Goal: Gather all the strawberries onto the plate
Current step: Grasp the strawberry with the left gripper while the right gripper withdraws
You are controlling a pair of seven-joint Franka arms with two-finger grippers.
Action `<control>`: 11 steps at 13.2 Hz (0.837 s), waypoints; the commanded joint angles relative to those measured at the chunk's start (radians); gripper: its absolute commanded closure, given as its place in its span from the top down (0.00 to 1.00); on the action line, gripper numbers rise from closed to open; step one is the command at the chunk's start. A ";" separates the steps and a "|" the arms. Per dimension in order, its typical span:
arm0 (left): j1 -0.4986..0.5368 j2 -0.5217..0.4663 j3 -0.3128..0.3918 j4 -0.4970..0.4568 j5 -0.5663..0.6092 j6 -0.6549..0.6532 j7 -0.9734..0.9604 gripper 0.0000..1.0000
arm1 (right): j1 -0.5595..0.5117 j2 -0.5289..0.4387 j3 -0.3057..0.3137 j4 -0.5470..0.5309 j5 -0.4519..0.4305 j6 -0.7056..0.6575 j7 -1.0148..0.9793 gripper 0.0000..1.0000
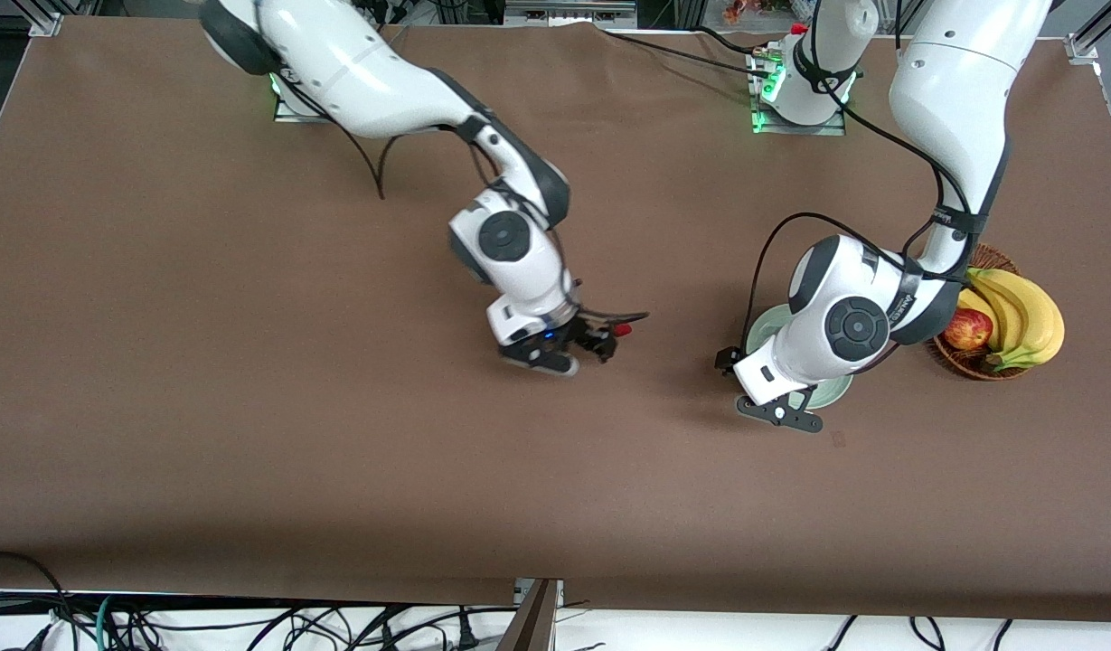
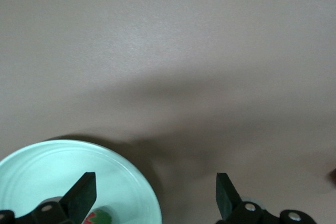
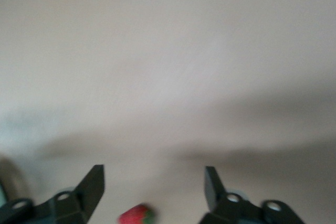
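Most of the plate (image 1: 765,323) lies hidden under the left arm's wrist — only two slivers of rim show in the front view. In the left wrist view a strawberry (image 2: 98,216) on the plate is cut off by the picture's edge. The right wrist view is blurred — its strawberry (image 3: 136,215) is a soft red smear, partly cropped.

Right gripper (image 3: 154,184): two dark fingers (image 3: 92,186) standing well apart, nothing between the tips.

Strawberry (image 3: 136,215): one red berry with a green cap, lying on the table in the gap between the fingers, closer to the finger at seven o'clock than to the one at five o'clock; touching neither.

Table (image 3: 168,66): plain pale-brown surface, blurred, with soft shadow bands from three to nine o'clock.
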State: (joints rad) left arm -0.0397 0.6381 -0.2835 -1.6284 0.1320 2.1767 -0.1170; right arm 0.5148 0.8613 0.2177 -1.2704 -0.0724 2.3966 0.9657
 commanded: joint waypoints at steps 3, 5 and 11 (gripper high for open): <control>-0.052 -0.006 -0.029 -0.007 -0.020 0.006 -0.192 1.00 | -0.295 -0.260 0.031 -0.248 -0.007 -0.207 -0.462 1.00; -0.117 -0.005 -0.029 -0.005 -0.018 0.024 -0.323 1.00 | -0.401 -0.318 0.031 -0.302 -0.007 -0.282 -0.615 1.00; -0.270 0.058 -0.028 -0.002 -0.008 0.196 -0.675 1.00 | -0.527 -0.497 -0.084 -0.349 -0.009 -0.513 -1.013 1.00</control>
State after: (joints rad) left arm -0.2551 0.6740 -0.3222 -1.6328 0.1312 2.3224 -0.6860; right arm -0.0110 0.4621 0.1668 -1.5624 -0.0738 1.9389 0.0164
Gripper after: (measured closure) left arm 0.000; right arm 0.000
